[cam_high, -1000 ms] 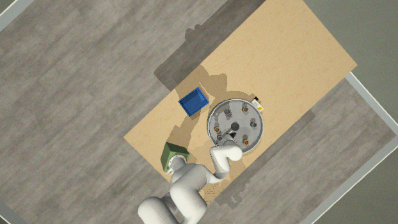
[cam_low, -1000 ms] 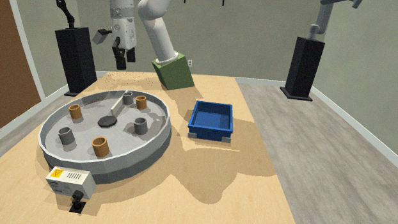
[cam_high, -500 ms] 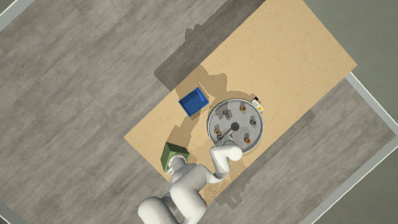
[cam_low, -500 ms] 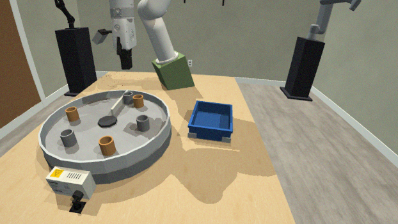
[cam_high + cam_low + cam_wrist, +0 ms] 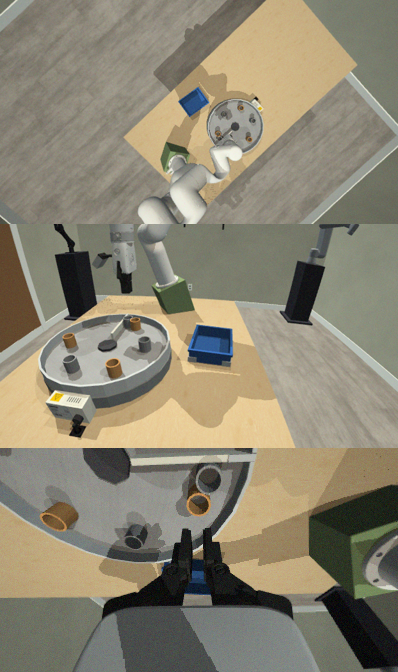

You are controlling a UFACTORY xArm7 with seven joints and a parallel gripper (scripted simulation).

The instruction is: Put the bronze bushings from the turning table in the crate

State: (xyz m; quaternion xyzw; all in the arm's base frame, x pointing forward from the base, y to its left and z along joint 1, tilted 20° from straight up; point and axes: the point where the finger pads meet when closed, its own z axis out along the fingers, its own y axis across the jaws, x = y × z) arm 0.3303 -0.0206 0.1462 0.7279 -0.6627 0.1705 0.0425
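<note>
The grey turning table (image 5: 103, 358) holds three bronze bushings (image 5: 135, 324) (image 5: 69, 340) (image 5: 114, 368) and three steel bushings (image 5: 144, 344) (image 5: 71, 364) (image 5: 127, 319), all upright. The blue crate (image 5: 212, 344) stands empty to the right of the table. My gripper (image 5: 125, 288) hangs high above the table's far edge, shut with only a narrow gap and nothing between the fingers. In the wrist view the fingers point toward a bronze bushing (image 5: 198, 505) with a steel bushing (image 5: 208, 478) right behind it. Part of the crate (image 5: 197, 577) shows below the fingers.
The arm's green base block (image 5: 173, 295) stands behind the crate. A white control box (image 5: 70, 406) sits at the turning table's near edge. A pale bar (image 5: 117, 328) and a black hub (image 5: 107, 345) lie on the table's disc. Black pedestals carrying other robot arms stand on the floor.
</note>
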